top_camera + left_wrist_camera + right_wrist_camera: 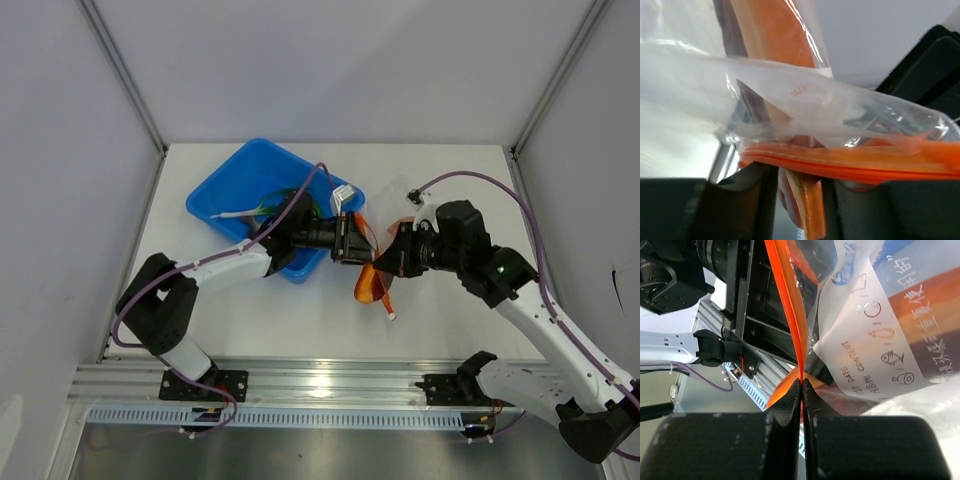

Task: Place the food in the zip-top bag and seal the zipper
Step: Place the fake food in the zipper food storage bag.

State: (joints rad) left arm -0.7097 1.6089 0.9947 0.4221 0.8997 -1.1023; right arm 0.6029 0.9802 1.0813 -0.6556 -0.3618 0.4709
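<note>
The clear zip-top bag (pixel 397 212) hangs between my two grippers above the table's middle. In the left wrist view its crinkly plastic (pixel 805 100) fills the frame, and the orange zipper (pixel 880 167) runs across just past my fingertips. My left gripper (pixel 802 177) stands open, with the bag's orange-striped plastic hanging in the gap between its fingers (pixel 740 210). My right gripper (pixel 801 382) is shut on the zipper (pixel 785 300), the strip pinched thin between its pads. The striped plastic sags below both grippers. Food, a green onion (pixel 245 212), lies in the tray.
A blue plastic tray (pixel 225 190) sits at the back left, under my left arm. The bag's printed label (pixel 875 355) faces the right wrist camera. The aluminium rail (pixel 330 385) with both arm bases runs along the near edge.
</note>
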